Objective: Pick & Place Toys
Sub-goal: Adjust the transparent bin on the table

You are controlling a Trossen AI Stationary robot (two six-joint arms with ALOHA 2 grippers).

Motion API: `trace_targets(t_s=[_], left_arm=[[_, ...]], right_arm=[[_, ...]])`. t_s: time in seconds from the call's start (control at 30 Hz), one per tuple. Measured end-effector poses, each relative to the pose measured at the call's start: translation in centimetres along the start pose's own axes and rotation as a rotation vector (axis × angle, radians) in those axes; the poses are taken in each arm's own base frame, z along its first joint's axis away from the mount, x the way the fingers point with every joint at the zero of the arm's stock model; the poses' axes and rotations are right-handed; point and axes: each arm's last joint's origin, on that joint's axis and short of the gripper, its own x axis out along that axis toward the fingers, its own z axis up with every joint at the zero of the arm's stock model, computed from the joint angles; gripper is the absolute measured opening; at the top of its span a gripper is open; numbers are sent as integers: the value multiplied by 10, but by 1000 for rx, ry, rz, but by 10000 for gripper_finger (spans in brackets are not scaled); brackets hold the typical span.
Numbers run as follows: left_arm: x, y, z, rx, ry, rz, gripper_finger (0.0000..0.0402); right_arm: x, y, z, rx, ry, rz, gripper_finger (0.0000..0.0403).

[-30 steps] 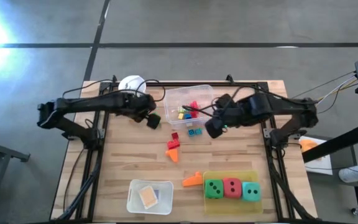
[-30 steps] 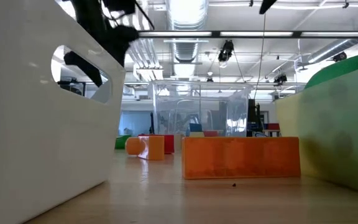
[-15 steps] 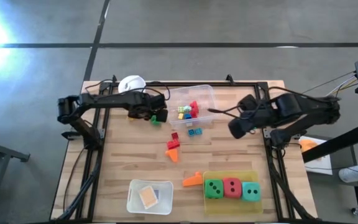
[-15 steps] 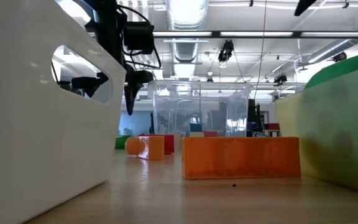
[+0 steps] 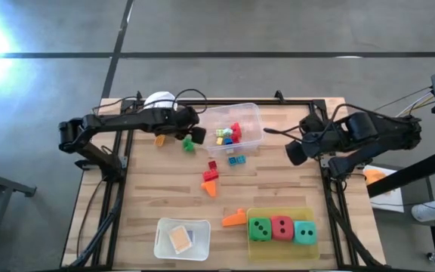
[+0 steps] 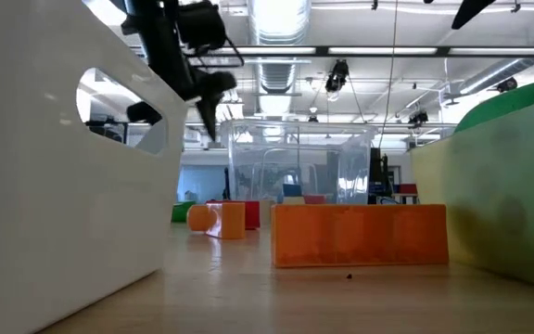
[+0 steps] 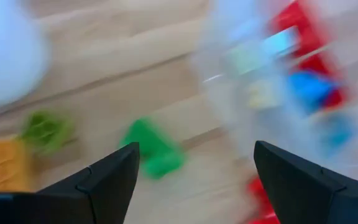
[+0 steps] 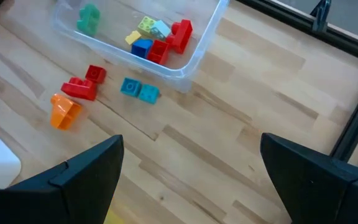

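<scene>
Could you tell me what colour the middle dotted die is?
The middle die is red, seen best in the high view.

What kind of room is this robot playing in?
Probably a lab or workshop. The wooden table stands on a bare grey floor, with pipes and strip lights on an open ceiling and glass partitions behind.

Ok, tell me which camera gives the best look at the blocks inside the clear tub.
The right wrist view: it looks down into the clear tub, showing red, blue, yellow and green blocks sharply. The high view shows them small, the left wrist view only as a blur, and the low view shows only a little of them through the tub's wall.
</scene>
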Motion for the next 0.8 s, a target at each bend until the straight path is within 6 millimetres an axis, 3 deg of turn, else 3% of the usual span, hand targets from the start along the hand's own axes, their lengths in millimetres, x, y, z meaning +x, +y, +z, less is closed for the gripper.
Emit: trace_targets(t_s=[0.13,0.37,0.6,0.8], left_arm=[[-2,-9,6,-18,-49,-100,282],[5,-12,6,-1,-42,-108,236],[10,-18,12,-15,-83,-161,230],[8,-9,7,-32,-22,-90,235]], right_arm=[[3,1,-1,5,-2,-4,370],[3,3,0,18,-7,6,370],[3,7,1,29,-18,39,370],[3,7,1,29,-16,40,370]])
